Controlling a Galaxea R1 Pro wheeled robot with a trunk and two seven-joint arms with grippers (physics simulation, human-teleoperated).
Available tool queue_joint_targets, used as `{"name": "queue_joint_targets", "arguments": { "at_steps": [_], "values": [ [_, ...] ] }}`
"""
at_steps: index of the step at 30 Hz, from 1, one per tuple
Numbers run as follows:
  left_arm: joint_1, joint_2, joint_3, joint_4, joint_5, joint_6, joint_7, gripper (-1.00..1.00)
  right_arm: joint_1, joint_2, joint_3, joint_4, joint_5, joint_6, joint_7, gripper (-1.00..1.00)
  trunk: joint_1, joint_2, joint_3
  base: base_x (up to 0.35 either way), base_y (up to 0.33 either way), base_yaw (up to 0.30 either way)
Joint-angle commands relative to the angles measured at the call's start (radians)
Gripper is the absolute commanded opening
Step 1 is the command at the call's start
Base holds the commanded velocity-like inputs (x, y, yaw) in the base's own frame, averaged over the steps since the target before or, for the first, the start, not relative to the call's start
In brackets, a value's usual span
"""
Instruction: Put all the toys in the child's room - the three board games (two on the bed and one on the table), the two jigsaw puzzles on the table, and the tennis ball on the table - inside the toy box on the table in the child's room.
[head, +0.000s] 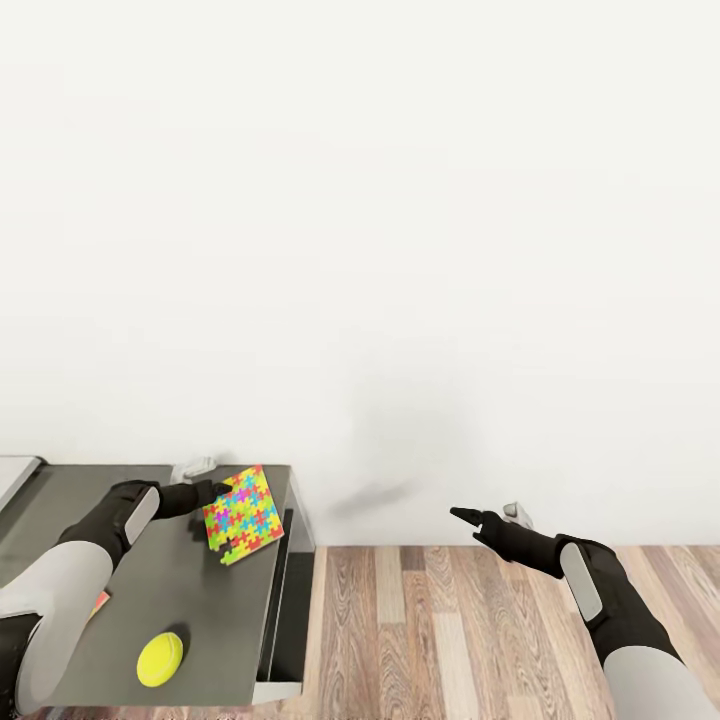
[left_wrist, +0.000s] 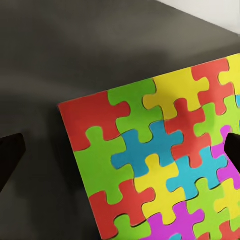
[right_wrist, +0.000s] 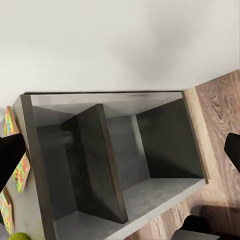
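A bright jigsaw puzzle (head: 238, 514) is seen on the grey worktop (head: 180, 590), straddled by the left hand (head: 216, 492), fingers apart. The right hand (head: 470, 517) is held over the floor at four o'clock, fingers apart. A tennis ball (head: 160, 659) lies at seven o'clock.

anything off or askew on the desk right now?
Yes: the jigsaw puzzle sits rotated, corner-on to the table edges, close to its far corner by the left pincer. The tennis ball lies loose near the front edge.

multicoloured mosaic jigsaw puzzle (head: 242, 514), yellow-green tennis ball (head: 160, 659), grey table (head: 160, 580)
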Motion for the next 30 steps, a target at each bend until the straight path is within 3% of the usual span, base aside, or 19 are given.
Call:
{"name": "queue_joint_targets", "arguments": {
  "at_steps": [1, 11, 30],
  "values": [
    [-0.001, 0.0, 0.006, -0.001, 0.003, 0.008, -0.002, 1.0, -0.001, 0.0, -0.002, 0.0, 0.0, 0.006, 0.003, 1.0, 0.0, -0.002, -0.003, 0.0, 0.0, 0.0],
    [-0.001, -0.003, 0.006, -0.002, 0.003, 0.008, -0.002, 1.0, -0.001, 0.0, -0.003, 0.0, 0.0, 0.006, 0.003, 1.0, 0.0, -0.002, -0.008, 0.0, -0.011, 0.0],
    [-0.001, -0.004, 0.006, -0.003, 0.003, 0.008, -0.028, 1.0, -0.001, 0.0, -0.004, 0.0, 0.0, 0.005, 0.003, 1.0, 0.0, -0.002, -0.008, 0.0, -0.15, 0.0]
  ]
}}
